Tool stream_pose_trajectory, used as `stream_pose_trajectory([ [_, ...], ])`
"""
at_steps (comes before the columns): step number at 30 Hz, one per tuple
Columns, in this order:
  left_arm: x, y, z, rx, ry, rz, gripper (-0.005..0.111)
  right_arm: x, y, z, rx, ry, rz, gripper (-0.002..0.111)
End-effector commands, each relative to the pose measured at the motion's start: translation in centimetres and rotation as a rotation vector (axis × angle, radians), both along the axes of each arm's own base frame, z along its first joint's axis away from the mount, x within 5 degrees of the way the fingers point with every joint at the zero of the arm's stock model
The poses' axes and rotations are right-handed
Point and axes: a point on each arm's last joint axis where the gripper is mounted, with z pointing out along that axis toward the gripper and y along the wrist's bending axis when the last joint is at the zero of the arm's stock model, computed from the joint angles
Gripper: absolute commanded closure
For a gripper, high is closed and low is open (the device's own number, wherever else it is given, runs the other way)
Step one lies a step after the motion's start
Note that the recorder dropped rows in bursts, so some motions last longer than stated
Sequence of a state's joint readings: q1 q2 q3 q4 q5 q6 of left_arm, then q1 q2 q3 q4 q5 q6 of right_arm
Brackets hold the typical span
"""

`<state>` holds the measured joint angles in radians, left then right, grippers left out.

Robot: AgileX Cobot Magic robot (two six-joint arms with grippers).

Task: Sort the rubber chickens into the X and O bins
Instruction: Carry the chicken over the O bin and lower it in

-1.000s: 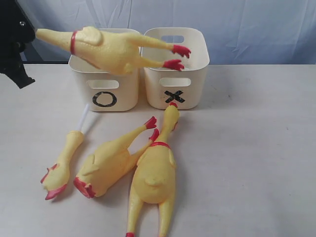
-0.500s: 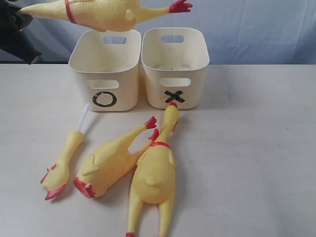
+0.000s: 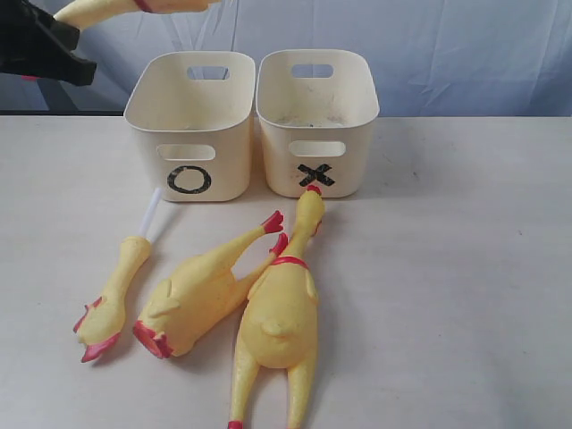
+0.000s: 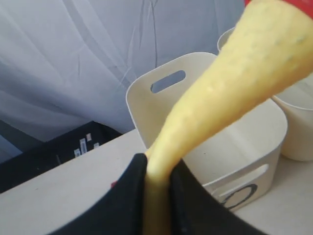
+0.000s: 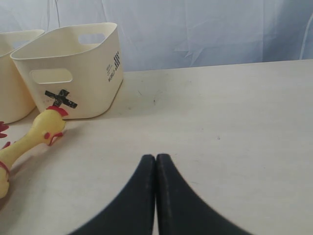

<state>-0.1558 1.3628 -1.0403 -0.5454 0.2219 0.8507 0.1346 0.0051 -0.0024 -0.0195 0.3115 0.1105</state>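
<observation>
Yellow rubber chicken (image 3: pixel 98 11) hangs high over the table (image 3: pixel 465 268), its narrow end clamped in the left pincer (image 4: pixel 157 165), which is closed tight on it, up and left of the O bin (image 3: pixel 143 152). The right pincer (image 5: pixel 156 159) hovers well above the table, away from the X bin (image 3: pixel 357 152), fully closed and holding nothing. Before the bins lie a thin chicken (image 3: pixel 112 299) with a white tube, a middle chicken (image 3: pixel 201 290) and a large chicken (image 3: pixel 281 313), its head at the X bin's front wall.
</observation>
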Motion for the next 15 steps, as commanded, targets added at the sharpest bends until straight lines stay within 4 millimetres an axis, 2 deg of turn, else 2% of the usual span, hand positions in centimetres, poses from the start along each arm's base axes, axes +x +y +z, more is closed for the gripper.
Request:
stream_pose_trajectory([
  [1,0.4,-0.6,0.7,-0.054,0.073,-0.029,0.107,0.0,0.0,0.0,-0.006,-0.010,-0.005,0.108],
  [5,0.6,-0.4,0.5,-0.040,0.151,0.002,0.107,0.0,0.0,0.0,-0.006,-0.010,-0.005,0.108],
  [12,0.7,0.7,-0.1,0.082,0.351,0.105,0.107,0.0,0.0,0.0,-0.006,-0.010,-0.005,0.108],
  [15,0.7,0.8,0.1,0.069,0.395,0.134,0.107,0.0,0.0,0.0,-0.006,-0.010,-0.005,0.108],
])
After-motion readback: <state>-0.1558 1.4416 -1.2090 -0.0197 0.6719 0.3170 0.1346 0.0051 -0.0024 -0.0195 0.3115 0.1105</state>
